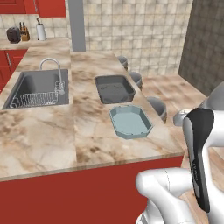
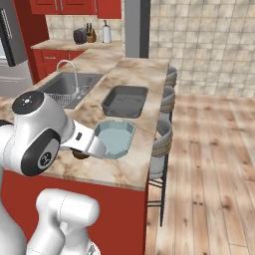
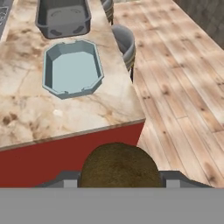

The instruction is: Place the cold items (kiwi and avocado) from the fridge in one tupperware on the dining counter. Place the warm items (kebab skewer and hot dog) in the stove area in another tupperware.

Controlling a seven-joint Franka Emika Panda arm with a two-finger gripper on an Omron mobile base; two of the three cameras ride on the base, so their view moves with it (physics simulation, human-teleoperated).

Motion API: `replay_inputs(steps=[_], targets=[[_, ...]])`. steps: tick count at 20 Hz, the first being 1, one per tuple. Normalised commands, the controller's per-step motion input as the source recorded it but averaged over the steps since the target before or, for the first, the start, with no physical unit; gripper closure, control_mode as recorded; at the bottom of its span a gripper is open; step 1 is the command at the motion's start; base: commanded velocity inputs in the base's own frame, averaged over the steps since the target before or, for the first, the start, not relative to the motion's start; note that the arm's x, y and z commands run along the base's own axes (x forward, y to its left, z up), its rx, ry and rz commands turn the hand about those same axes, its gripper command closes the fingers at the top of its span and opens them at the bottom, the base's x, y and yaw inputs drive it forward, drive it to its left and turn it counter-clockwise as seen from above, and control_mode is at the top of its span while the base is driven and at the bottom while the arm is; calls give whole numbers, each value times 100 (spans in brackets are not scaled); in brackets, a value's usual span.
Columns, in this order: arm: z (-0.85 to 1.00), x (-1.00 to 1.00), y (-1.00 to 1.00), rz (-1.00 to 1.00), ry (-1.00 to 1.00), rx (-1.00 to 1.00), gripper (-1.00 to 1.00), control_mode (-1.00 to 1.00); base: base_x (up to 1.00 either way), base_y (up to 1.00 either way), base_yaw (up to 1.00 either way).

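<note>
Kiwi (image 3: 119, 165) sits clamped in my gripper (image 3: 119, 180); I judge best to carry it left, centre over the near blue tupperware (image 3: 73, 69), then release low.

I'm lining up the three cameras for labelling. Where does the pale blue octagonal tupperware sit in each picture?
Left base view: the pale blue octagonal tupperware lies right of centre, near the counter's right edge.
Right base view: it lies left of centre, just past the arm's elbow.
Hand view: it lies upper left, above the counter's near edge.
Shared landmark: the dark grey rectangular tupperware, just beyond it in every view.
</note>
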Motion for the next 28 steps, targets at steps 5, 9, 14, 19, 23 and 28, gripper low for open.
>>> replay_inputs(steps=[5,9,14,19,23,28], targets=[[1,18,5,0,3,0,100,-100,0,0,0],[14,92,19,6,27,-4,100,-100,0,0,0],[-13,100,1,19,26,2,100,-100,0,0,0],[-69,100,14,35,36,9,100,-100,0,0,0],[-60,100,27,29,9,1,100,-100,0,0,0],[-43,99,17,-3,-7,-13,100,-100,0,0,0]])
